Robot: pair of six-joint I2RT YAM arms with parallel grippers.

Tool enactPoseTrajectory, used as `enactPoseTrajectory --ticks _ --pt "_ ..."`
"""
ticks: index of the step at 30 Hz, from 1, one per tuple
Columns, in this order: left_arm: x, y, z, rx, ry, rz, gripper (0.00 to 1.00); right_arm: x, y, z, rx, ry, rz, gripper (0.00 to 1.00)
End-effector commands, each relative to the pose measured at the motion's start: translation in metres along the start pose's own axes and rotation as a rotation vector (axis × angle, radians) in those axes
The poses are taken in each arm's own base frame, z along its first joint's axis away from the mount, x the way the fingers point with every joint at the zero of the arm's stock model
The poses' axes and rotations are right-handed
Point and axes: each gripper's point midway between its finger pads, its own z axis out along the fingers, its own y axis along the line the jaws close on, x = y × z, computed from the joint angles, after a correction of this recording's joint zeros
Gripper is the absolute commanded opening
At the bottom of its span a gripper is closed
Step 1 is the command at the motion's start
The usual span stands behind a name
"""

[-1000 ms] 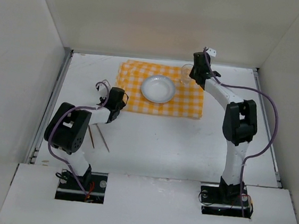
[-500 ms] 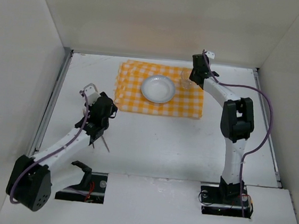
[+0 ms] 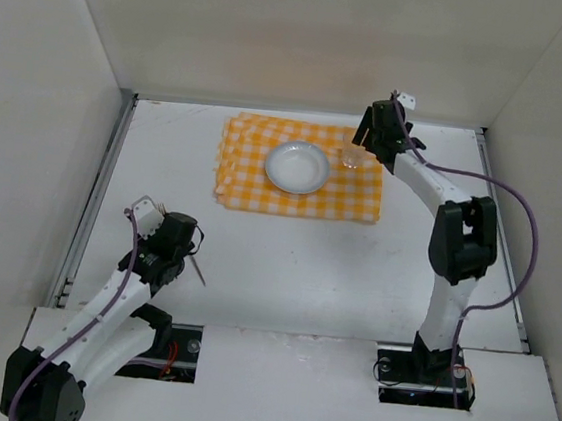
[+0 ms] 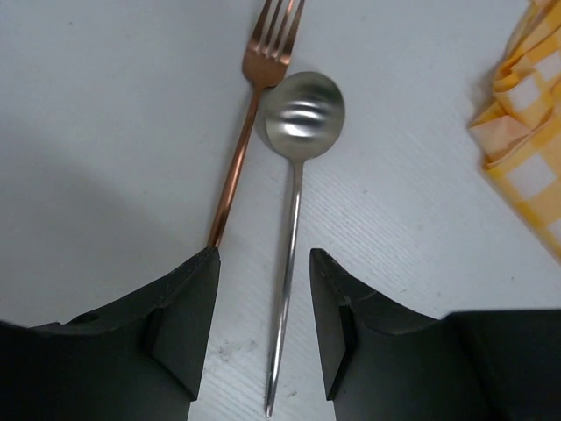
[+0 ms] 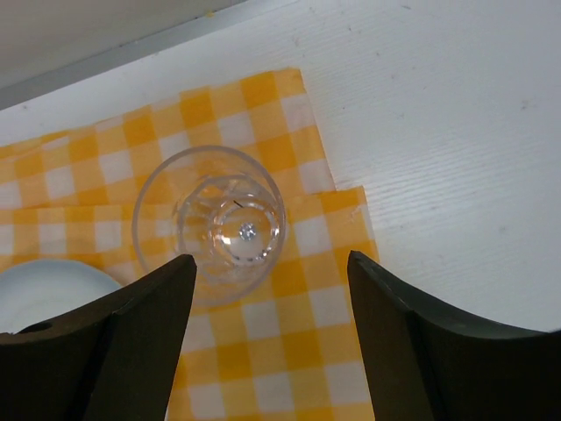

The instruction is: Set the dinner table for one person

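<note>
Top: white desk (image 3: 287, 251) filling the walled bay, checked cloth (image 3: 357, 200) at its far side as the place mat, plate (image 3: 298, 166) centred, glass (image 3: 351, 157) at its right.
Left wrist: left tool (image 4: 261, 272) spread open, empty, straddling the spoon (image 4: 304, 105) handle beside the fork (image 4: 237, 158), likely for pickup.
Right wrist: right tool (image 5: 270, 259) open, empty, over the glass.

The fork (image 4: 241, 145) loses its tine tips at the top edge, its handle end behind the left gripper (image 4: 263, 259). Lower left in the right wrist view, the plate (image 5: 44, 294) is mostly cut off
</note>
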Motion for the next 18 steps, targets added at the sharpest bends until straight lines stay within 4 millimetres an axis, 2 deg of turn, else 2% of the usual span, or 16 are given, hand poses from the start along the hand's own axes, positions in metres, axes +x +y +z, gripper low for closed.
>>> enactPoseTrajectory --ticks 1,4,8,9,11,12,13,15,18 --pt "0.010 0.020 -0.004 -0.077 0.034 0.004 0.42 -0.056 0.007 -0.055 -0.097 -0.132 0.069 0.78" --pt "0.022 0.018 -0.002 -0.080 0.069 0.020 0.40 -0.054 0.004 -0.086 -0.133 -0.161 0.082 0.83" --pt "0.035 0.007 0.000 -0.053 0.095 0.051 0.37 -0.034 -0.001 -0.123 -0.177 -0.191 0.104 0.84" --pt "0.036 0.004 0.001 -0.046 0.095 0.052 0.37 -0.027 -0.002 -0.132 -0.196 -0.194 0.119 0.80" --pt "0.039 -0.001 0.003 -0.037 0.100 0.056 0.37 -0.012 -0.001 -0.146 -0.231 -0.191 0.141 0.62" --pt "0.041 -0.003 0.005 -0.035 0.103 0.056 0.37 -0.002 0.000 -0.156 -0.258 -0.191 0.159 0.42" --pt "0.044 -0.005 0.006 -0.033 0.109 0.060 0.37 0.008 0.002 -0.165 -0.280 -0.184 0.171 0.31" --pt "0.048 -0.006 0.009 -0.041 0.117 0.067 0.36 0.021 0.005 -0.180 -0.314 -0.187 0.186 0.23" --pt "0.054 -0.006 0.015 -0.055 0.126 0.075 0.36 0.039 0.010 -0.203 -0.371 -0.184 0.192 0.23"
